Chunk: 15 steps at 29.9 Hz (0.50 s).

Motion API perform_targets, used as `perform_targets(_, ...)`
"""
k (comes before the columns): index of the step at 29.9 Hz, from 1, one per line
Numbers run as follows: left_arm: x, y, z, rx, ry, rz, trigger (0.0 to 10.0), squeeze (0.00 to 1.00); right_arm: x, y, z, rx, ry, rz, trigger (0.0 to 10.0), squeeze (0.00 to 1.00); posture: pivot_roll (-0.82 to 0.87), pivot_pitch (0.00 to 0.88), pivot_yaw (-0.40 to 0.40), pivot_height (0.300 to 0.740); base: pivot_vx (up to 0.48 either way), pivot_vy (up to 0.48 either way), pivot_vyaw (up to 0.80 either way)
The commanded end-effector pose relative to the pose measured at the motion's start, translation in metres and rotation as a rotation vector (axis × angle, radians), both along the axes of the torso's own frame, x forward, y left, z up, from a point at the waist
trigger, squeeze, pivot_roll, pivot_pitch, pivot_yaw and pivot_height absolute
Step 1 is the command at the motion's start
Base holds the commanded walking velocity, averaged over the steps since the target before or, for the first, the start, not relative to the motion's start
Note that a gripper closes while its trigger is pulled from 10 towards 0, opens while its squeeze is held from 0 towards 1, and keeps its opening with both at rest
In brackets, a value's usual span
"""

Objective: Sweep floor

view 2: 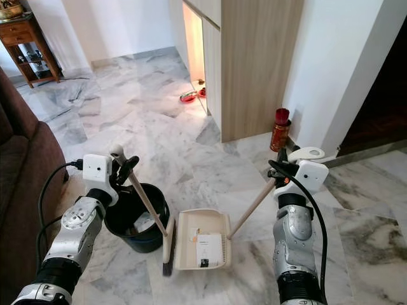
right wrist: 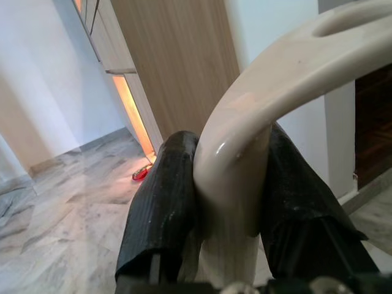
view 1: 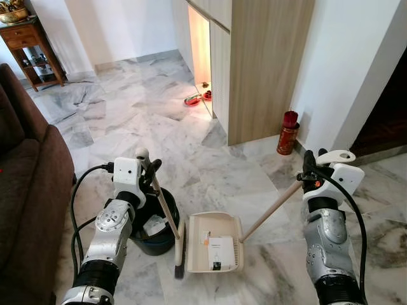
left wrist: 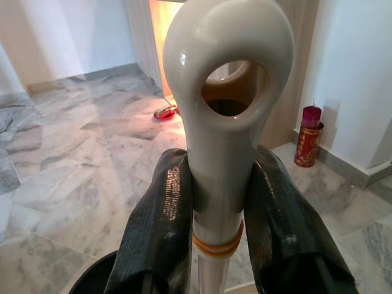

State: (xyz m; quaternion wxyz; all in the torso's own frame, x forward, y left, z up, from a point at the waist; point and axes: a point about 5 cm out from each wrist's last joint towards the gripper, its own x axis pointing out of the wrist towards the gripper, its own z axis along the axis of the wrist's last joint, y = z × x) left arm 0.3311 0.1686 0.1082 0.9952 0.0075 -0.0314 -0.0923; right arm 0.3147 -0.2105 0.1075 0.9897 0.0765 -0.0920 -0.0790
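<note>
My left gripper (view 1: 147, 170) is shut on the top of a cream broom handle (view 1: 166, 213). Its dark brush head (view 1: 180, 254) rests on the marble floor beside the dustpan. In the left wrist view both fingers (left wrist: 156, 233) clamp the handle just below its hanging loop (left wrist: 226, 92). My right gripper (view 1: 310, 171) is shut on the long handle (view 1: 270, 206) of a cream dustpan (view 1: 197, 229) lying flat on the floor between my arms. A white carton (view 1: 220, 251) lies in the pan. The right wrist view has the curved handle end (right wrist: 245, 153) pinched between the fingers.
A black bin (view 1: 152, 244) with paper inside stands left of the broom. A brown sofa (view 1: 25, 190) lines the left side. A wooden cabinet (view 1: 261, 63) stands ahead, with a red can (view 1: 287, 133) at its right and red bowls (view 1: 193, 100) at its left. Open marble floor lies ahead.
</note>
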Motion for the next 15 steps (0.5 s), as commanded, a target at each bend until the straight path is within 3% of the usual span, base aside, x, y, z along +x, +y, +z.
perform_targets(1, 0.0019, 0.0018, 0.0137, 0.012, -0.065, 0.006, 10.0, 0.0, 0.0032, 0.0025, 0.0075, 0.015, -0.039, 0.003, 10.0, 0.0, -0.07, 0.0, 0.094, 0.74, 0.0, 0.0, 0.0)
perform_targets(15, 0.0027, 0.0002, 0.0151, 0.0, -0.073, 0.0, 10.0, 0.0, 0.0042, 0.0015, 0.0083, 0.001, -0.04, 0.003, 10.0, 0.0, -0.07, 0.0, 0.092, 0.74, 0.0, 0.0, 0.0)
